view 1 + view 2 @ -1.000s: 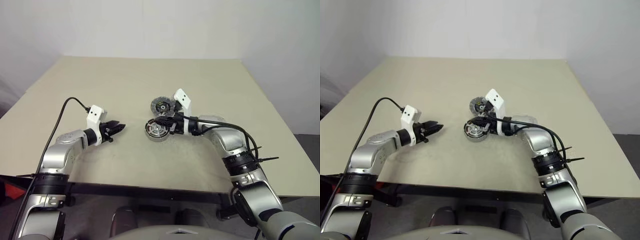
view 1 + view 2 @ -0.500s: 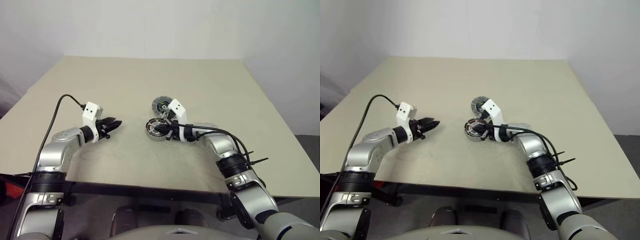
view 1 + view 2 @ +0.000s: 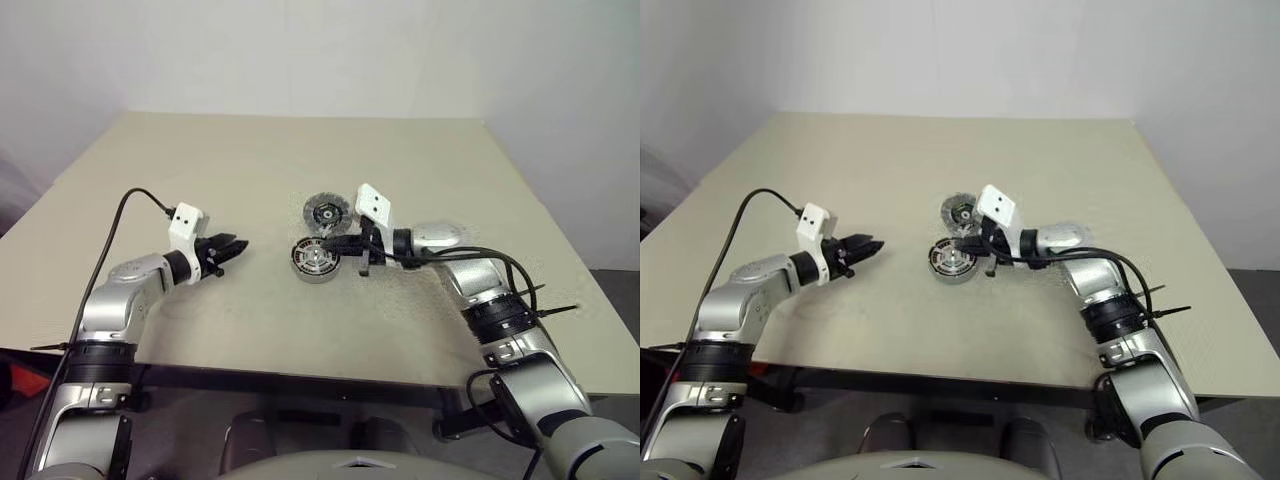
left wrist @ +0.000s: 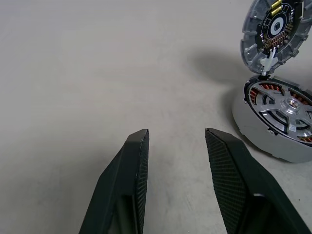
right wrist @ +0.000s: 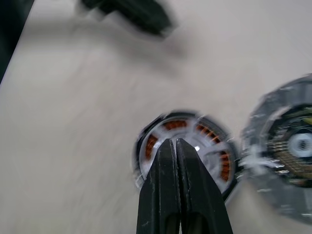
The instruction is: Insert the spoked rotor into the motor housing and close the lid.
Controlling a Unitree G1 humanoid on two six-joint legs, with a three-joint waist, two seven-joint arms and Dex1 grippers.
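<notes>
On the beige worktop [image 3: 250, 160], roughly mid-surface and a bit toward the near edge, sits the motor housing [image 3: 314, 259]. It's a squat silver-grey cup with copper-brown windings showing between the silver spokes of the spoked rotor [image 4: 285, 106], which is already lying down inside it, hub in the centre. Its lid [image 3: 325, 212] is hanging open, tilted up just behind the housing and touching it at one edge by a small white piece. The ribbed silver rim is segmented, and the dark middle has little yellow-green marks around a pale hub.

Room-wise, the worktop is wide open. There's loads of bare surface toward the far edge, and plenty out to the left and right edges too. The near edge is the closest one to the parts, with a fair strip of bare top between.

Right gripper [image 3: 333, 243] comes in from the right, fingers pressed tight together with nothing pinched, the tip sitting over the housing's right side. From its wrist view it lines up right over the rotor. Can't tell if it's actually touching.

Left gripper [image 3: 235, 245] hangs well to the left of the housing, pointing toward it, fingers spread part way around nothing, bare worktop between it and the parts.
</notes>
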